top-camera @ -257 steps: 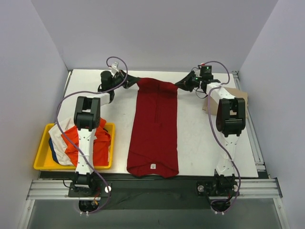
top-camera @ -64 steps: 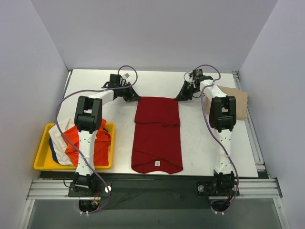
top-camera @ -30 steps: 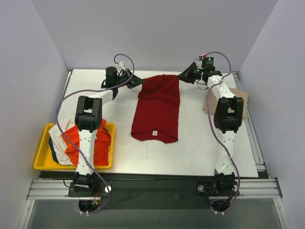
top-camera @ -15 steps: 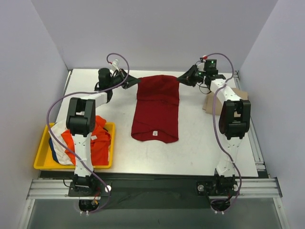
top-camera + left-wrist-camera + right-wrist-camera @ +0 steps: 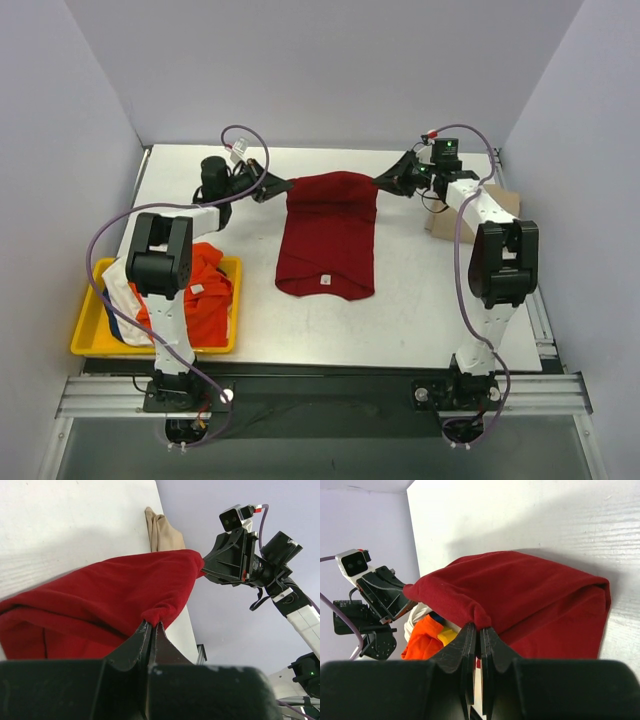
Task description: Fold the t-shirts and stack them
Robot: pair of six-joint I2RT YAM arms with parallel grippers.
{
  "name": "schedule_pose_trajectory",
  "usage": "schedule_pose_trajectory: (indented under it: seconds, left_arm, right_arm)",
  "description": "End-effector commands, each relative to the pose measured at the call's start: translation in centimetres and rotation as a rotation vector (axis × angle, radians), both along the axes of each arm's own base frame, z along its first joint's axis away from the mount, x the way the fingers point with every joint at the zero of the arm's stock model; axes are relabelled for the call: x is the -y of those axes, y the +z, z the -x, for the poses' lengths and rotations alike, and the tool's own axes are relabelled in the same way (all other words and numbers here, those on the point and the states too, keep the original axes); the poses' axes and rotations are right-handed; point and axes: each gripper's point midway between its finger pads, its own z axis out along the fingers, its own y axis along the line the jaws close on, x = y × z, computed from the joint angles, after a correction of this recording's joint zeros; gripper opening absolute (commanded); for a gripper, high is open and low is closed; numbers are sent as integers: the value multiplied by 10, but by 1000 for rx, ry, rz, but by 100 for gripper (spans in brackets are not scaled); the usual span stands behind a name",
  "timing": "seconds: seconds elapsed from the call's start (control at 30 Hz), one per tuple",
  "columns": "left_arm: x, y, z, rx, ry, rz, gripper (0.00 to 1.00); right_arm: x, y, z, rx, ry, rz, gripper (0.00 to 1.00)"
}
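The dark red t-shirt (image 5: 328, 235), folded double, hangs from both grippers above the table's far middle, its lower end resting on the table. My left gripper (image 5: 285, 184) is shut on its far left corner (image 5: 152, 618). My right gripper (image 5: 378, 181) is shut on its far right corner (image 5: 481, 622). The shirt bows outward between them. A tan t-shirt (image 5: 480, 205) lies at the right edge, partly behind the right arm; it also shows in the left wrist view (image 5: 162, 530). Orange, white and blue shirts (image 5: 200, 295) lie in the tray.
A yellow plastic tray (image 5: 85, 340) sits at the near left, under the left arm. The white table (image 5: 420, 300) has walls on three sides and a metal rail at the front edge.
Both grippers lifted the shirt's far edge and carried it back and up, dragging the shirt away from the front. In the last half second both arms drew slightly nearer the front, shirt still held.
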Motion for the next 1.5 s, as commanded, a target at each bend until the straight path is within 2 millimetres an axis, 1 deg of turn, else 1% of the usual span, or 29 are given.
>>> schedule_pose_trajectory:
  seconds: [0.0,0.13,0.17,0.2,0.23,0.27,0.3,0.37,0.4,0.43,0.47,0.63,0.87,0.9,0.93,1.0,1.03,1.07,1.23,1.4,1.47]
  left_arm:
    - [-4,44,15,145,-20,8,0]
    - [-6,42,27,135,-21,4,0]
    - [-7,45,30,138,-21,6,0]
    - [-8,42,33,131,-21,4,0]
    - [-9,42,35,127,-19,2,0]
    - [-9,45,38,134,-21,0,0]
    - [-10,44,40,132,-21,-2,0]
    - [-11,42,47,125,-22,-9,0]
    - [-12,39,48,120,-21,-13,0]
    - [-13,35,51,109,-20,-16,0]
    - [-15,38,54,115,-19,-18,0]
    - [-17,37,65,107,-14,-30,0]
    - [-20,27,82,77,-20,-45,0]
    - [-21,22,85,65,-22,-47,0]
    - [-21,24,88,66,-24,-46,0]
    - [-21,22,94,58,-29,-47,0]
    - [-22,25,96,66,-27,-49,0]
    - [-22,26,97,67,-31,-52,0]
    - [-21,17,110,44,-62,-77,0]
    - [-25,11,115,25,-61,-88,0]
    - [-26,7,117,20,-64,-97,0]
  right_arm:
    - [-6,42,14,110,38,-13,0]
    - [-6,41,27,104,42,-9,0]
    - [-6,44,29,110,43,-10,0]
    - [-6,39,34,95,44,-8,0]
    - [-6,39,36,93,47,-9,0]
    - [-7,40,40,96,49,-7,0]
    - [-6,35,44,84,50,-3,0]
    - [-8,37,51,85,58,-3,0]
    - [-9,32,56,70,64,-2,0]
    - [-9,33,59,73,65,0,0]
    - [-9,32,62,68,67,1,0]
    - [-12,22,82,37,91,16,0]
    - [-11,12,100,5,104,24,0]
    - [-10,12,102,2,102,26,0]
    - [-10,14,103,10,103,28,0]
    - [-9,11,108,1,105,32,0]
    - [-9,11,113,-12,108,34,0]
    - [-8,11,114,-15,106,37,0]
    - [-7,7,124,-33,114,46,0]
    - [-8,0,135,-62,127,54,0]
    - [-7,-7,140,-80,135,65,0]
